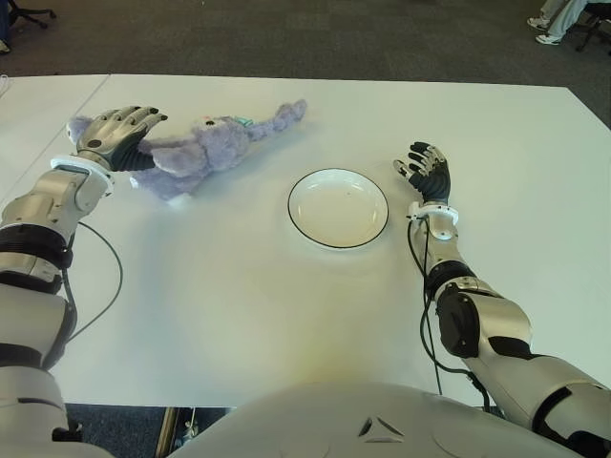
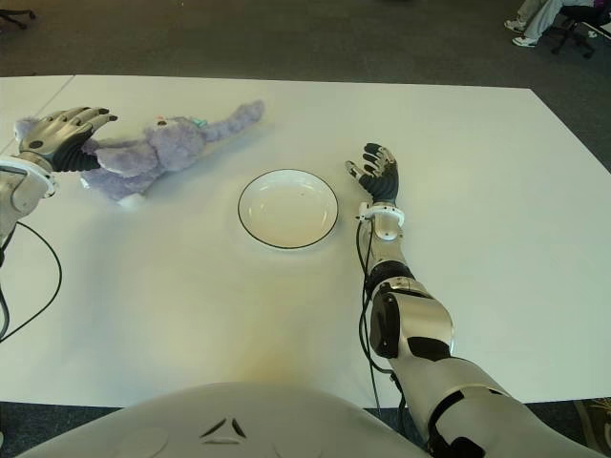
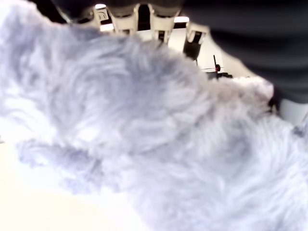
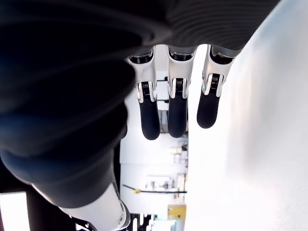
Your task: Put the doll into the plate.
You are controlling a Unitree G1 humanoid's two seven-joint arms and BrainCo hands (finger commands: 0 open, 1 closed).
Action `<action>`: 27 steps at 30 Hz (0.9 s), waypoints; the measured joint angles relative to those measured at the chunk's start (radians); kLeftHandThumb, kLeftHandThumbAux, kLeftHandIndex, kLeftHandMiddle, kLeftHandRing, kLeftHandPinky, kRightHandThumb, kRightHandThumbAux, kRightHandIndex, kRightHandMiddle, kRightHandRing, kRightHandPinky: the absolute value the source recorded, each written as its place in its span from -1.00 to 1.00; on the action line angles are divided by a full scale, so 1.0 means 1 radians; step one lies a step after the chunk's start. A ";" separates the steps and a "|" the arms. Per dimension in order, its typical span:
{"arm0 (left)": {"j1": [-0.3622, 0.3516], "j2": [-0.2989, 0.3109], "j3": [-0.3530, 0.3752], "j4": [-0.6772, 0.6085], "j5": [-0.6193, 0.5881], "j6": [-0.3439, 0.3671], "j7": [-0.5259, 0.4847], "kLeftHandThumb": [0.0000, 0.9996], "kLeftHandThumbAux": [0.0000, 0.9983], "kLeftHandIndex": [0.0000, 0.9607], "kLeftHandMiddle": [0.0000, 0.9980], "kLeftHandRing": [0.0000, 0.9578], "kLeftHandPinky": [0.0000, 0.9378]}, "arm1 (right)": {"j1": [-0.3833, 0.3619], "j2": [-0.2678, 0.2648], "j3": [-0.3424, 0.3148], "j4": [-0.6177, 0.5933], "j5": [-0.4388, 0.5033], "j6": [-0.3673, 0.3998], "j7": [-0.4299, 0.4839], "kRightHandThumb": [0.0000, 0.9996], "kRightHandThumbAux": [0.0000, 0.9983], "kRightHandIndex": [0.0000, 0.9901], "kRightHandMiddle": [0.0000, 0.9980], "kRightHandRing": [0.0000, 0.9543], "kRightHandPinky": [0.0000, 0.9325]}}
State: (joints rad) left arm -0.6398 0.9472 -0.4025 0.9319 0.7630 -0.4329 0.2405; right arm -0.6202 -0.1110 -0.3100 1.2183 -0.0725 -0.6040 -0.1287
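A purple plush doll (image 1: 205, 145) lies stretched out on the white table (image 1: 239, 305), at the far left. My left hand (image 1: 119, 129) is on top of its left end with the fingers stretched out flat over the plush, not curled round it. In the left wrist view the doll's fur (image 3: 154, 134) fills the picture, with the straight fingers (image 3: 159, 19) beyond it. An empty white plate (image 1: 338, 208) with a dark rim sits at the table's middle, to the right of the doll. My right hand (image 1: 427, 172) shows just right of the plate, fingers (image 4: 177, 110) spread and holding nothing.
A black cable (image 1: 107, 277) loops on the table by my left forearm. Beyond the table's far edge is dark carpet, with a person's feet (image 1: 552, 27) and a chair base at the back right.
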 measured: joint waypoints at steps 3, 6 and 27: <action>0.011 0.020 0.004 -0.012 -0.003 -0.007 -0.004 -0.49 -0.27 -1.00 -0.93 -0.90 -1.00 | 0.000 -0.001 0.002 0.000 0.000 0.000 -0.002 -0.53 0.84 -0.51 -0.52 -0.56 -0.53; 0.027 0.037 0.009 -0.027 -0.010 -0.012 -0.007 -0.49 -0.28 -1.00 -0.93 -0.91 -1.00 | 0.000 -0.001 0.003 0.000 0.000 0.000 -0.003 -0.52 0.84 -0.51 -0.52 -0.56 -0.53; 0.121 0.127 0.071 -0.122 -0.063 -0.035 -0.110 -0.46 -0.36 -1.00 -0.95 -1.00 -1.00 | 0.001 -0.004 0.010 0.002 0.000 0.001 -0.004 -0.50 0.83 -0.51 -0.53 -0.57 -0.56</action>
State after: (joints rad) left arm -0.5190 1.0741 -0.3316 0.8099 0.7001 -0.4678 0.1301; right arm -0.6195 -0.1153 -0.2998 1.2199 -0.0723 -0.6028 -0.1326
